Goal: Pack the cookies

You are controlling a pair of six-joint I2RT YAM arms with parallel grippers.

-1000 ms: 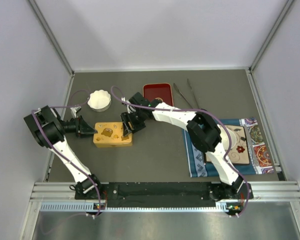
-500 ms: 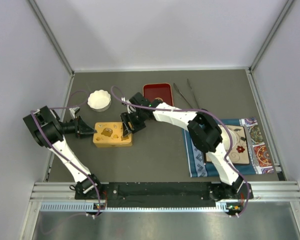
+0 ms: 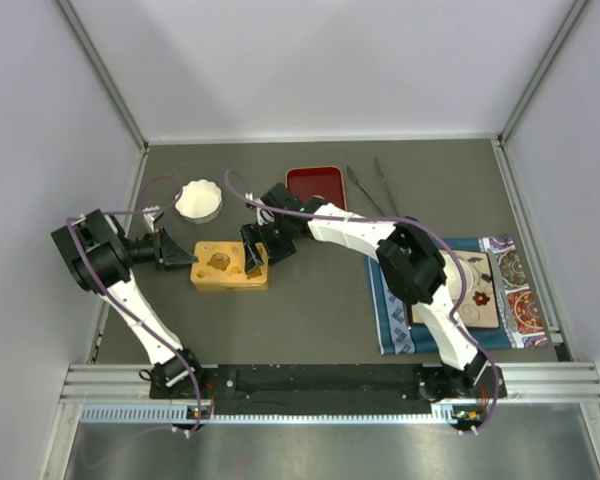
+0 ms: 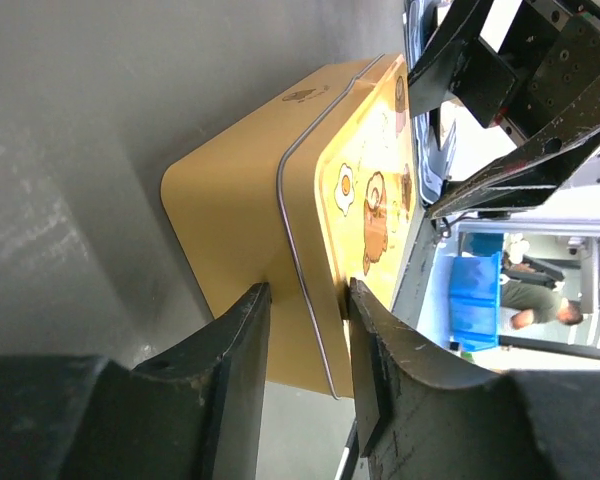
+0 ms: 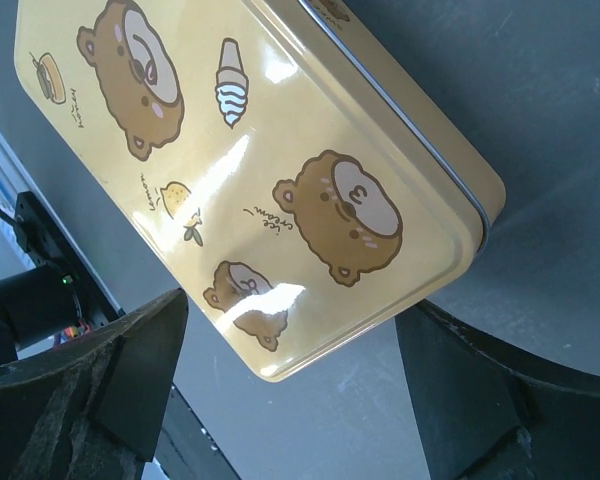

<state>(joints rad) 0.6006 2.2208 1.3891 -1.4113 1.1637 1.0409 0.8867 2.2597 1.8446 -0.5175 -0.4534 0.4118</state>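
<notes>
No cookies show in any view. A yellow tin (image 3: pixel 230 266) with a bear-printed lid lies on the grey table, lid on. My left gripper (image 3: pixel 185 252) is at its left end. In the left wrist view the left gripper (image 4: pixel 302 295) has its fingers pinched on the end of the tin (image 4: pixel 250 190), one against the side and one on the lid. My right gripper (image 3: pixel 252 255) is at the tin's right end. In the right wrist view the right gripper (image 5: pixel 295 320) is wide open, with the corner of the tin (image 5: pixel 250 160) between its fingers, untouched.
A white fluted paper cup (image 3: pixel 198 200) stands behind the tin at the left. A red tray (image 3: pixel 315 185) and metal tongs (image 3: pixel 370 190) lie at the back. A blue cloth (image 3: pixel 392 310) with a wooden board (image 3: pixel 475 290) lies at the right.
The tin has shifted slightly right and away, with my left gripper following it. My right gripper has stayed at the tin's right end.
</notes>
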